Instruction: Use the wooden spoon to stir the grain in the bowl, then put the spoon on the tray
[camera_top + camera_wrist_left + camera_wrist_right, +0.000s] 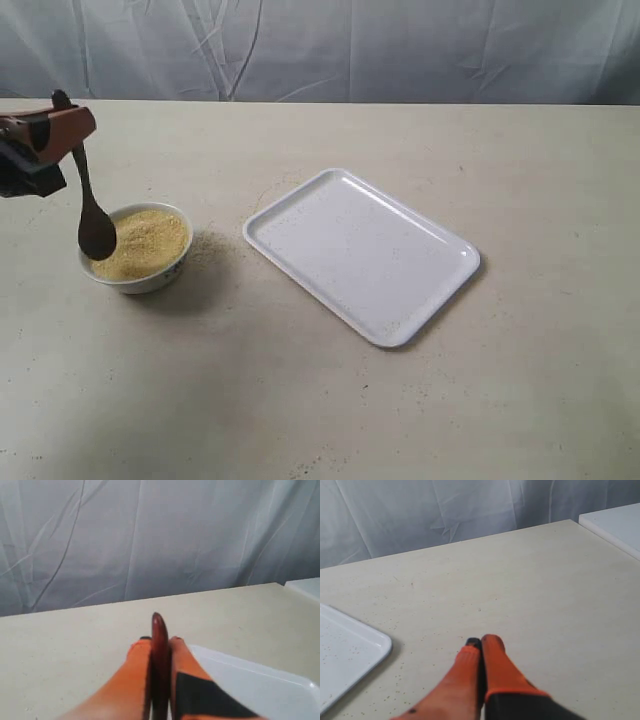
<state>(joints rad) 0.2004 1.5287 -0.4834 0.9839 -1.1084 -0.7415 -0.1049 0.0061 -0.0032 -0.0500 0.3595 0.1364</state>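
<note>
On the bench (300, 400) my left gripper (62, 127) clamps the spoon (95, 225), its scoop hanging below at the bowl's (150, 280) grain (150, 243); I judge stirring is in hand, and next come small circles inside the rim.

Bowl (152, 282): 1.
Spoon (96, 232): 1.
Tray (360, 255): 1.
Grippers: 2. The left gripper (62, 124) shows in the exterior and left wrist views. The right gripper (481, 641) shows in its own wrist view only.
Grain (150, 243): one fill in the bowl, plus loose granules on the table (300, 400), too fine to count.
Table: 1.
Cloth (400, 50) backdrop: 1.
</note>
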